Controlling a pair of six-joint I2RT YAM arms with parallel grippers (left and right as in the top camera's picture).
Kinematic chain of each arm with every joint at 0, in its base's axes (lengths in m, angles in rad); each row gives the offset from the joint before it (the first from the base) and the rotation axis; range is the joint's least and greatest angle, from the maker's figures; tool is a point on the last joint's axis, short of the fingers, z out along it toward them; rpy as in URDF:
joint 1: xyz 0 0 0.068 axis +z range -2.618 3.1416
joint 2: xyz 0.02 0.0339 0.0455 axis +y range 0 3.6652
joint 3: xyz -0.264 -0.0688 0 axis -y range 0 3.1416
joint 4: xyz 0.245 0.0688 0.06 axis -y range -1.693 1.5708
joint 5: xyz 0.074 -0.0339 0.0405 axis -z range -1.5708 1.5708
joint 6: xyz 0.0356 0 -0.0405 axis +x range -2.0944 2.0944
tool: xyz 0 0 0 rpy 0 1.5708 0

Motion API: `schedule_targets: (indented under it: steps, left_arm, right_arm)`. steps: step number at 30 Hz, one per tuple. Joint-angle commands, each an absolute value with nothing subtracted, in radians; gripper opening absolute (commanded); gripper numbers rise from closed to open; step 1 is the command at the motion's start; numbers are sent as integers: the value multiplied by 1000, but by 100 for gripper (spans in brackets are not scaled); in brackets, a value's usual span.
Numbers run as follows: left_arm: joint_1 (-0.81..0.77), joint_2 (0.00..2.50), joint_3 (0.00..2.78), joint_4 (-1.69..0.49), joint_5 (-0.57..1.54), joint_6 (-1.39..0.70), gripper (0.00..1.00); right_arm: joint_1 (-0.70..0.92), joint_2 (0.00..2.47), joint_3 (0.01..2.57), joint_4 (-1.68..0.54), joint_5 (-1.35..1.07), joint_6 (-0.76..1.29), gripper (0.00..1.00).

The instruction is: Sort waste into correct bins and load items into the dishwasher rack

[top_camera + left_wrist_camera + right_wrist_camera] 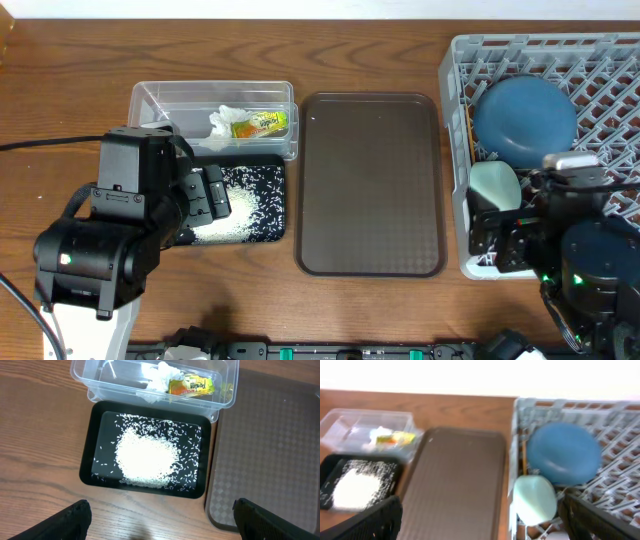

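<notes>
Both pincers are seen released, nothing grasped: the left gripper (167, 527) above the shallow black rectangular tray (90, 467), the right gripper (487, 525) above a small pale mint-white bowl (535, 500). That bowl, propped at the left edge of the large grey lattice dishwasher rack (455, 150) beside the large blue bowl (523, 120), could be toppled if clipped by a finger. Loose white rice (145, 455) is heaped in the black tray. A crumpled white tissue (160, 375) and a yellow-green-orange snack wrapper (192, 385) are held in the clear plastic rectangular tub (80, 372).
</notes>
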State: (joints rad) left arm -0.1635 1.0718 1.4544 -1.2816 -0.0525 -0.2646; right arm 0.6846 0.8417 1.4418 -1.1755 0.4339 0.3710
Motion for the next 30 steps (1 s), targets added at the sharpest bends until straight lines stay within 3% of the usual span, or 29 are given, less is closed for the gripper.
schedule_targets:
  steps: [1, 7, 13, 20, 30]
  left_arm:
    - [-157, 1072, 1461, -1283, -61, -266, 93]
    - [-157, 1072, 1461, -1283, -61, -266, 93]
    - [-157, 1072, 1461, -1283, -61, -266, 93]
    - [-157, 1072, 1461, -1283, -61, -266, 93]
    - [-157, 1072, 1461, -1283, -61, -266, 93]
  right_arm:
    - [617, 813, 1363, -1113, 497, 358, 99]
    - [415, 664, 1033, -798, 282, 353, 99]
    - [325, 426, 660, -484, 163, 299, 99]
    - [286, 196, 371, -416, 164, 321, 99]
    - [286, 10, 47, -142, 164, 320, 99]
